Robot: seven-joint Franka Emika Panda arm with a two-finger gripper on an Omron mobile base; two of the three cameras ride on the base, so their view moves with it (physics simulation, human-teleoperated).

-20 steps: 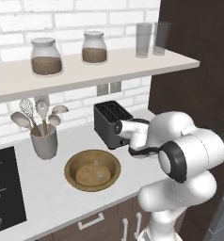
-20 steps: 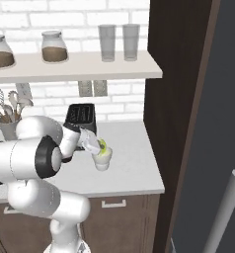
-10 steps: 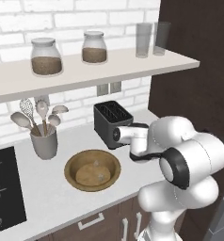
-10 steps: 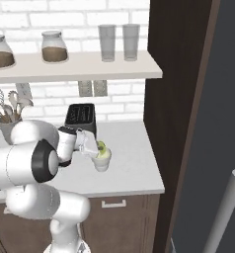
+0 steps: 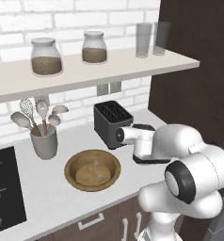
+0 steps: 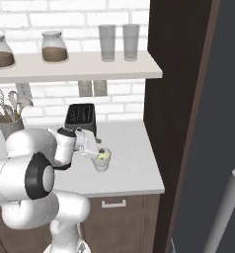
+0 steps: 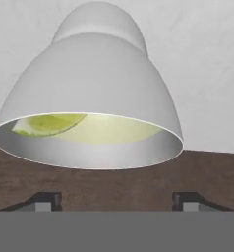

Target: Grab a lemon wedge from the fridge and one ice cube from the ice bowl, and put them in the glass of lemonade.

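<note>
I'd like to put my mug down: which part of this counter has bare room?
Bare counter lies right of the glass of lemonade, toward the dark tall cabinet. It's crowded between the toaster, the ice bowl and the utensil holder.

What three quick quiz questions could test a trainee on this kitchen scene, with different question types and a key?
1. True or false: the lemon wedge is inside the cup.
2. The claw is: A) shut on the wedge, B) open by the cup, C) inside the bowl.
3. Fill in: behind the cup, by the wall, stands the black ____.

Key: 1 true; 2 B; 3 toaster.
</note>
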